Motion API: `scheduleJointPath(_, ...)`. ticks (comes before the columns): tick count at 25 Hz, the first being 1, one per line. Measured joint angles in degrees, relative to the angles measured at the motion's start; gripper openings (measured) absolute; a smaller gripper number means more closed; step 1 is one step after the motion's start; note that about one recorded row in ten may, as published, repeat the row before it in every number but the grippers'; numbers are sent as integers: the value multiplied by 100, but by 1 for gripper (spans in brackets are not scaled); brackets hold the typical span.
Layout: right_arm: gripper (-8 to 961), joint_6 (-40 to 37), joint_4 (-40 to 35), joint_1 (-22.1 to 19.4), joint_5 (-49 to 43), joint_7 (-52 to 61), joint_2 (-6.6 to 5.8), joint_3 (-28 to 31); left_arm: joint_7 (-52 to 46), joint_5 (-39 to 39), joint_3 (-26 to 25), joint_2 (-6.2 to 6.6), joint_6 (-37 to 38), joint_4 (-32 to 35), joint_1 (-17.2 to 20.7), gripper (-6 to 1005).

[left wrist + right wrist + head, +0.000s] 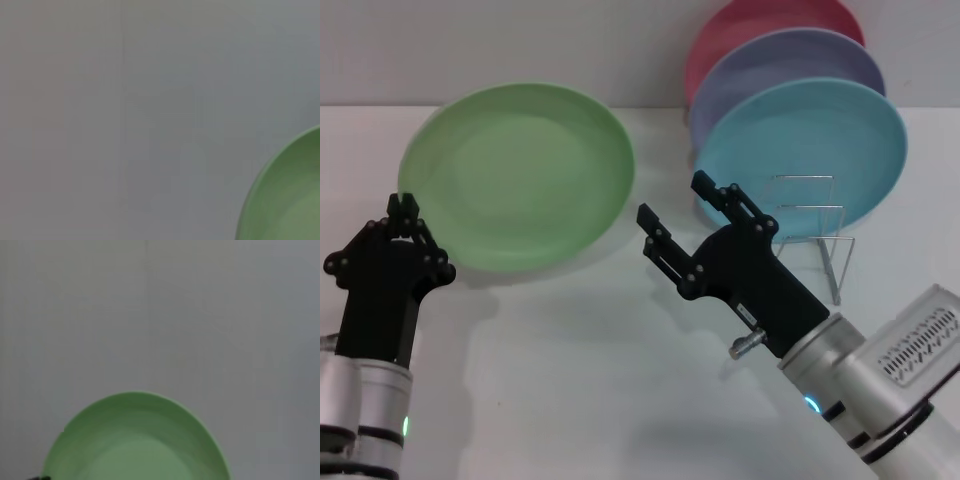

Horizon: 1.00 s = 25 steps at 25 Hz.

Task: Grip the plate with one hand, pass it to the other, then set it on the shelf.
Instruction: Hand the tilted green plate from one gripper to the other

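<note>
The light green plate (520,170) is held up off the white table, tilted toward me, its shadow lying below it. My left gripper (404,212), on the silver arm, is shut on the plate's lower left rim. My right gripper (680,208), on the bulky white arm, is open just right of the plate's right edge and does not touch it. The plate also fills a corner of the left wrist view (290,200) and the lower part of the right wrist view (135,440). The wire shelf (820,212) stands at the right, behind the right gripper.
A light blue plate (810,150), a lavender plate (790,60) and a pink plate (750,25) lean upright in the shelf's rear slots. Bare white table (570,380) lies in front, with a grey wall behind.
</note>
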Motion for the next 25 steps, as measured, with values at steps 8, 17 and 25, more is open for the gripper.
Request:
scheduleJointPath(8, 698, 504, -246, 267, -56, 296, 11, 171, 542, -521, 222, 0, 283, 294, 181, 43)
scheduleJointPath(17, 698, 1133, -406, 410, -754, 432, 35, 870, 970, -934, 569, 0, 536, 459, 183, 44)
scheduleJointPath(25, 699, 1392, -432, 456, -968, 433, 40, 1139, 1015, -943, 693, 0, 620, 542, 194, 46)
